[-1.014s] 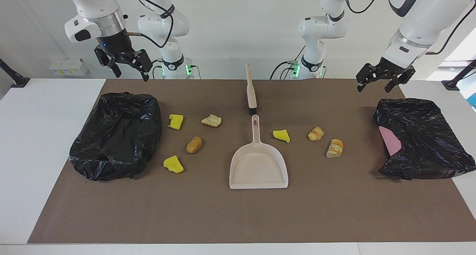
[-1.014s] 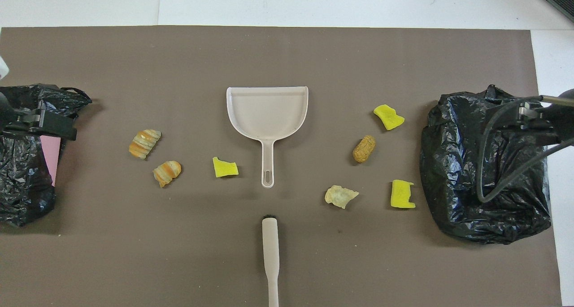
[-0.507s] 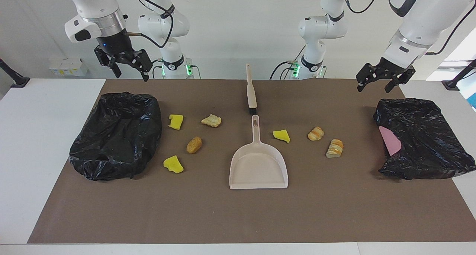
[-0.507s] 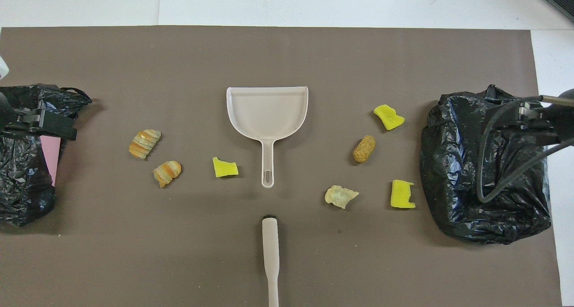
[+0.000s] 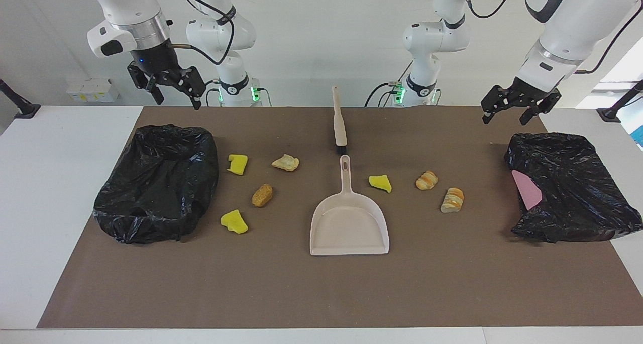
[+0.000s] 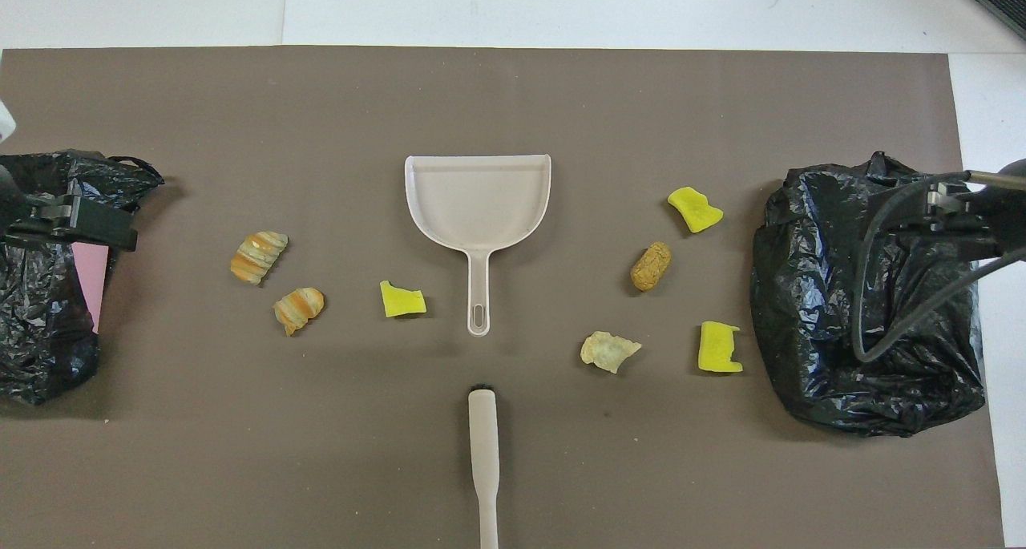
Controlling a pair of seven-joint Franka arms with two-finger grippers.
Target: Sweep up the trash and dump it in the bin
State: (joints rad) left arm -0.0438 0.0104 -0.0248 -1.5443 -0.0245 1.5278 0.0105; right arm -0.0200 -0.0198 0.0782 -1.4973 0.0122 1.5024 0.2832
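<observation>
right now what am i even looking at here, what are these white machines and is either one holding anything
Two white robot arms at a table, photographed once from across the table and once from high above their own end. The left end effector and right end effector both hang open and empty, each above a bin lined with a black plastic bag. On the brown mat lie a beige plastic dustpan, a beige hand brush and seven scraps of trash: yellow foam chunks and bread-like lumps.
</observation>
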